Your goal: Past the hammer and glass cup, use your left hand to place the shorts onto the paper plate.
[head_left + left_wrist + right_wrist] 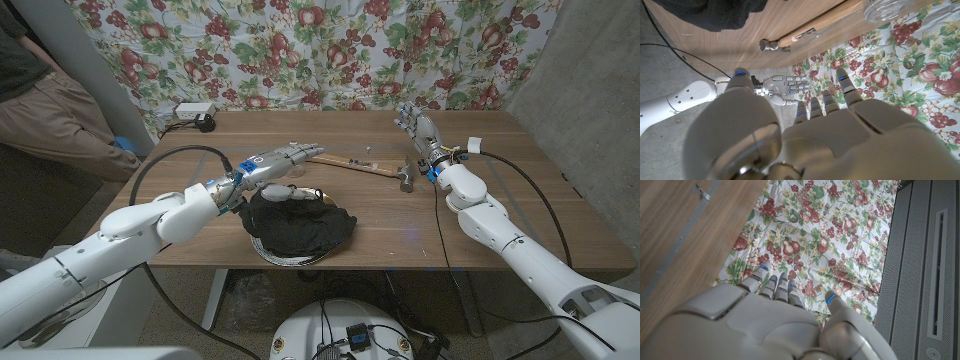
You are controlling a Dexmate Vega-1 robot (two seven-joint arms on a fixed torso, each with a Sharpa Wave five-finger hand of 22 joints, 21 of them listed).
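The black shorts [300, 222] lie bunched on the paper plate [272, 253] near the table's front edge; only the plate's white rim shows beneath them. My left hand [275, 162] hovers just behind the shorts with its fingers stretched out and nothing in them. The wooden-handled hammer [365, 167] lies beyond, its head [407, 181] toward my right arm. In the left wrist view the glass cup [885, 7] stands by the hammer's handle [815, 27]. My right hand [418, 128] is raised at the back right, fingers apart and empty.
A white power box [195, 113] with cables sits at the table's back left corner. A person [40, 95] sits off the table's left side. A floral curtain [330, 50] hangs behind. Black cables [180, 155] trail over the table on both sides.
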